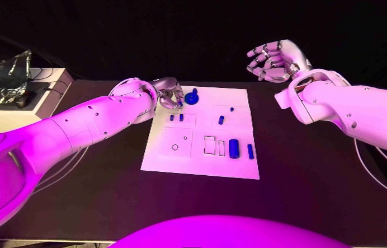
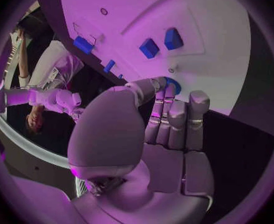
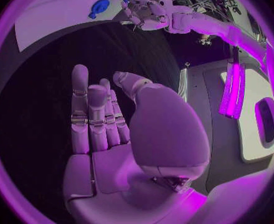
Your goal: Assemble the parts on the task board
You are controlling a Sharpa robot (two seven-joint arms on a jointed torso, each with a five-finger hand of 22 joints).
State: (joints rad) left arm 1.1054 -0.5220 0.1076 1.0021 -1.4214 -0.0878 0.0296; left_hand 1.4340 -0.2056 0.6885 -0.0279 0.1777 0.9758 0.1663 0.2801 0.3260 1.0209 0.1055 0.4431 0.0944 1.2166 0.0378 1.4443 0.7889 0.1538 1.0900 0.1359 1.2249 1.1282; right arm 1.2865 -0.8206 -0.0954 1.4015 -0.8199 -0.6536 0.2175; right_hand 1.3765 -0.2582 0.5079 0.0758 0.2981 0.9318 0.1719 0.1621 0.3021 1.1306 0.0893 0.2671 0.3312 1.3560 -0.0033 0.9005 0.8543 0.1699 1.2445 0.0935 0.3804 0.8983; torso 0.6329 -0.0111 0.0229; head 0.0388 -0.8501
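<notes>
board (image 1: 202,161): flat white rectangular plate in the middle of the black tabletop, with thin outlined recesses on its smooth face.
round part (image 1: 192,97): blue disc-like piece with a short stem, at the board's far edge near its far left corner.
other parts: small blue blocks and pegs; a thick rounded bar (image 1: 234,148) and a thin bar (image 1: 251,151) toward the near right corner.
left hand (image 1: 168,93): silver, jointed metal; at the board's far left corner just beside the round part, fingers curled together; cannot tell whether it touches or holds the part.
right hand (image 1: 274,61): raised beyond the board's far right corner, fingers apart and bent, holding nothing.
</notes>
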